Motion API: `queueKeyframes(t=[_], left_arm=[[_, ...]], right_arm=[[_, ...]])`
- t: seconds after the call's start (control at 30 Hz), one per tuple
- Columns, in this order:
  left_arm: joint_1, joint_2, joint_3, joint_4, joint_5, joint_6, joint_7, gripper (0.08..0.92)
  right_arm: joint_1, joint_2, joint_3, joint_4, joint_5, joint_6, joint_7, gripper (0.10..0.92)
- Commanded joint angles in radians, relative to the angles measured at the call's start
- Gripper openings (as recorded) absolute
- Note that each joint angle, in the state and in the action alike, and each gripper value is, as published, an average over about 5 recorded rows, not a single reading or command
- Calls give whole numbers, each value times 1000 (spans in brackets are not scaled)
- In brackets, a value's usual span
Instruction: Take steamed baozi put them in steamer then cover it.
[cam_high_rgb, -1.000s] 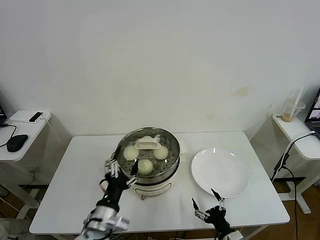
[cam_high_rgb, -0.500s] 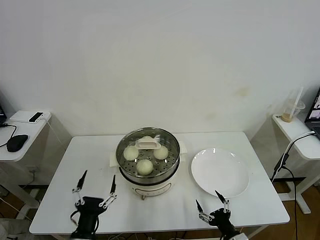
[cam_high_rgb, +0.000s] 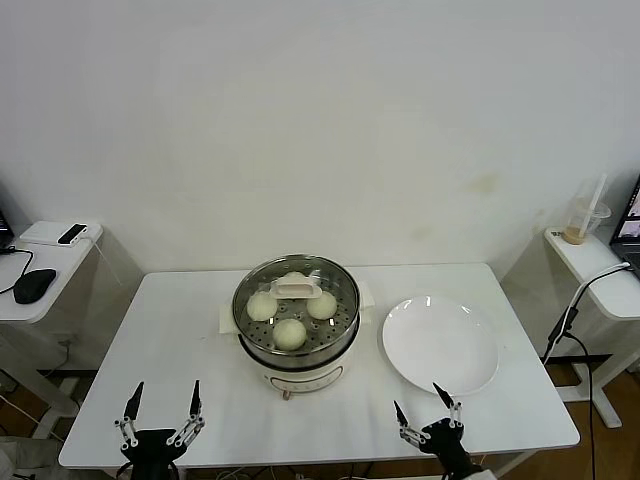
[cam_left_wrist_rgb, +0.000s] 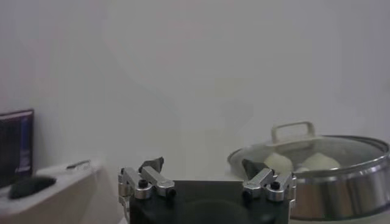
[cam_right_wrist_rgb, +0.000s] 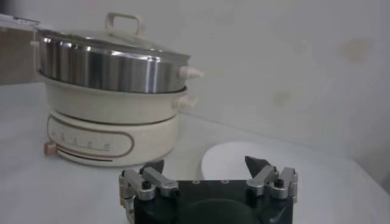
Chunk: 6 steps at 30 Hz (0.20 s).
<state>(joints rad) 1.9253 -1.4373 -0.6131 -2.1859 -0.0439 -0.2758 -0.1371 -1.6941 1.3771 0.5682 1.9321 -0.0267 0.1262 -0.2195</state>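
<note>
hanging wide open and empty at the table's (cam_high_rgb: 180, 340) near edge, both jaws, left (cam_high_rgb: 160, 423) and right (cam_high_rgb: 428, 419), sit well short of the steamer (cam_high_rgb: 295, 352). baozi (cam_high_rgb: 290, 333) lie inside under the cover (cam_high_rgb: 296, 292); any stray forward reach could knock it askew.

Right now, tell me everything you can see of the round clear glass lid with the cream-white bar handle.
The round clear glass lid has a metal rim and a cream-white bar handle upright at its centre. It sits level and closed on the shiny stainless-steel steamer, rim seated all round. The cream-white buns show through the glass. Neither gripper touches it.
</note>
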Motion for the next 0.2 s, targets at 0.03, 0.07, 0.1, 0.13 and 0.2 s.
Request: queueKeyframes(t=[0.03, 0.07, 0.1, 0.13, 0.2], left_arm=[[16, -11, -32, 28, -93, 58, 1, 823], [13, -12, -34, 29, -92, 67, 2, 823], [11, -14, -36, 27, -90, 76, 3, 823], [8, -16, -38, 25, -91, 87, 5, 823], [7, -19, -39, 21, -92, 99, 6, 823]], right_arm=[[2, -8, -10, 13, 38, -31, 19, 823], [2, -11, -13, 20, 52, -45, 23, 823], [2, -13, -16, 29, 65, -60, 25, 823], [2, -16, -20, 37, 76, -73, 28, 823], [2, -19, -24, 47, 86, -89, 31, 823]])
